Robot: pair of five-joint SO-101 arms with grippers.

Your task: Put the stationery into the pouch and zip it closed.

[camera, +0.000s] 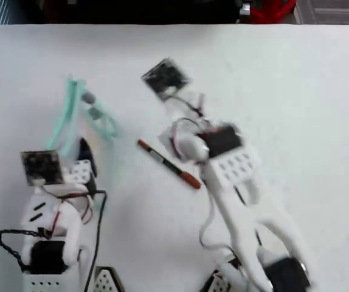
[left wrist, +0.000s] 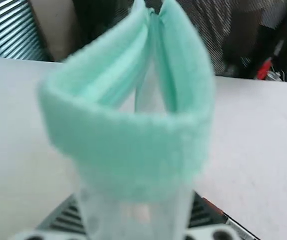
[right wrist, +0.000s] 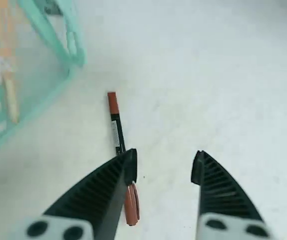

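Two arms stand side by side at the white counter (camera: pixel 296 91). The left gripper (left wrist: pixel 133 215) holds the pouch (left wrist: pixel 128 130). Its fingers (left wrist: pixel 63 222) sit on either side of the clear lower part and pinch it, so the pouch rises upright out of them. The mint green rim loops wide open at the top, and the two green edges run together farther back.

From above, the pouch (camera: pixel 80 115) is lifted just ahead of the left arm, on the left of the counter. Its green trim is tilted and blurred.

The pen (camera: pixel 168 163) lies flat on the counter between the arms, slanted, apart from the pouch. It has a black barrel and is red-orange at both ends.

The right gripper (right wrist: pixel 163 160) hangs over the counter with its fingers (right wrist: pixel 218 185) spread and nothing between them. One finger crosses the near end of the pen (right wrist: pixel 117 132); I cannot tell if it touches. The pouch (right wrist: pixel 38 75) sits off to one side beyond the pen's far tip. A pale orange stick (right wrist: pixel 8 95) shows through its clear wall, too blurred to name.
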